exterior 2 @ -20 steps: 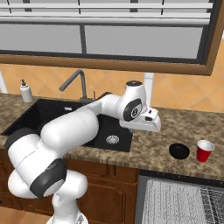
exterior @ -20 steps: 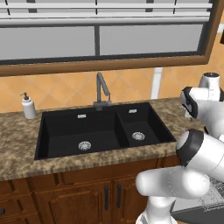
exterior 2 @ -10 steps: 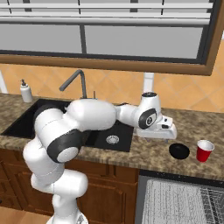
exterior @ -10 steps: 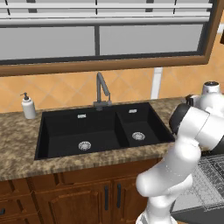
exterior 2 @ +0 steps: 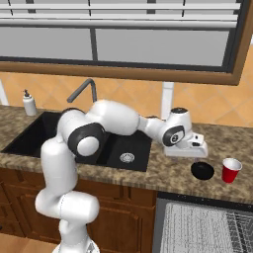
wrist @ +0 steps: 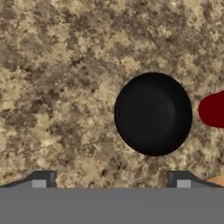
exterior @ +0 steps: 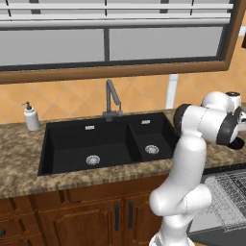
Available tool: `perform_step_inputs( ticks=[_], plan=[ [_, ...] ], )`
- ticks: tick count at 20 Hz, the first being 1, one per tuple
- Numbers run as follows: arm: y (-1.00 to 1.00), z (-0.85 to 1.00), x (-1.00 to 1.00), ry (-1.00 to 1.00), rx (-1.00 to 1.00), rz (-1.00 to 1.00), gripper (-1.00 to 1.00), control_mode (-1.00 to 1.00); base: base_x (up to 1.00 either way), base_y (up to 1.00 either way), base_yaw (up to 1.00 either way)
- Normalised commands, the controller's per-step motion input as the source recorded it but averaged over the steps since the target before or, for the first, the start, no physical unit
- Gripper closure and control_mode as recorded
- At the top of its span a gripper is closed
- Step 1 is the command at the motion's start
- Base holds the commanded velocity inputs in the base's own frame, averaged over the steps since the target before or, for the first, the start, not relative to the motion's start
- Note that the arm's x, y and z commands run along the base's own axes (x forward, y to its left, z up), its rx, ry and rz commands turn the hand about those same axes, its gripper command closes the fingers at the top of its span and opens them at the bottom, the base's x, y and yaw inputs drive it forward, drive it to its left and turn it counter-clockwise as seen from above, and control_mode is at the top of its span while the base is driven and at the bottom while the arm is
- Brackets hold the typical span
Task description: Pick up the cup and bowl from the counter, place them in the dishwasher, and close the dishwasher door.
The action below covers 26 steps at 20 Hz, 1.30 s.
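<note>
A black bowl point(exterior 2: 202, 171) sits on the speckled counter point(exterior 2: 168, 173) to the right of the sink, with a red cup point(exterior 2: 230, 170) upright just to its right. My gripper point(exterior 2: 190, 154) hangs a little above the counter, just left of the bowl. In the hand view the bowl point(wrist: 153, 113) lies ahead and right of centre, the cup point(wrist: 213, 109) is cut by the right edge, and the gripper point(wrist: 110, 181) is open with nothing between its fingertips point(wrist: 41, 179). Below the counter, the dishwasher stands open with its wire rack point(exterior 2: 207, 230) showing.
The black double sink point(exterior 2: 118, 148) with its faucet point(exterior 2: 84, 91) lies left of the hand. A soap bottle point(exterior: 31, 117) stands at the far left of the counter. Wooden cabinets point(exterior: 96, 216) run under the sink. The rack point(exterior: 226, 199) juts out beside the arm's base.
The arm has swung to the right along the counter, from the sink's right edge to just beside the bowl. Bowl and cup have stayed put.
</note>
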Motion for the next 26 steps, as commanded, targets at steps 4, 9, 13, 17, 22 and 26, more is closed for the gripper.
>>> perform_step_inputs(
  ticks=[4,9,13,17,22,26],
  plan=[
    [-0.50,-0.46,0.34,0.00,0.00,0.00,-1.00,-1.00,0.00,0.00,0.00],
    [-0.32,-0.27,0.15,0.00,0.00,0.00,-1.00,-1.00,0.00,0.00,0.00],
    [0.00,-0.17,0.01,0.00,0.00,0.00,-1.00,-1.00,0.00,0.00,0.00],
    [0.32,-0.21,0.00,0.00,0.00,0.00,-1.00,-1.00,0.00,0.00,0.00],
    [0.10,-0.25,0.01,0.00,0.00,0.00,-1.00,-1.00,0.00,0.00,0.00],
    [0.00,-0.24,0.00,0.00,0.00,0.00,-1.00,-1.00,0.00,0.00,0.00]
  ],
)
